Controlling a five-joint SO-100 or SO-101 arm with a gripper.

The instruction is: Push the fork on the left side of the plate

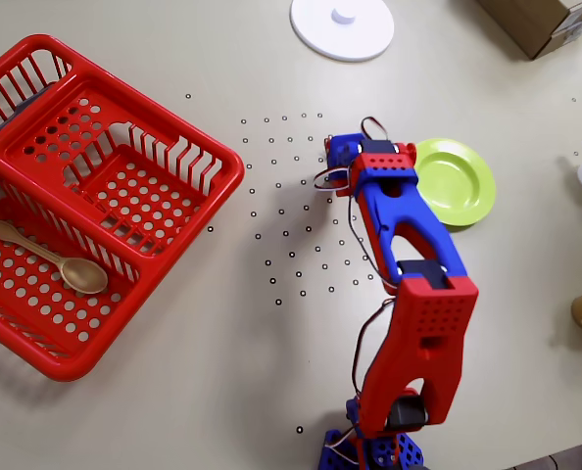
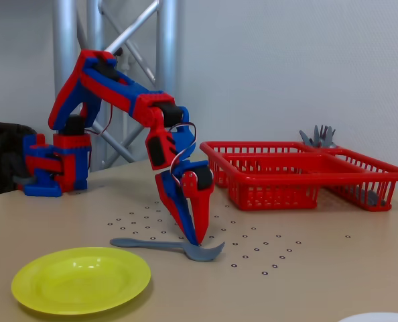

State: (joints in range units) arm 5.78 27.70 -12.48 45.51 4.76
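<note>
A red slotted basket [image 1: 95, 196] sits at the overhead view's left, a tan spoon [image 1: 51, 259] inside it; a white knobbed disc [image 1: 342, 24] lies at top.

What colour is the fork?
Slate blue-grey; the fork shows best in the fixed view, lying beside the plate.

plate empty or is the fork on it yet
Empty. In the fixed view the plate holds nothing; the fork lies flat on the table beside it.

Slate-blue fork [image 2: 160, 245], lime-green plate [image 2: 80, 280]
</note>
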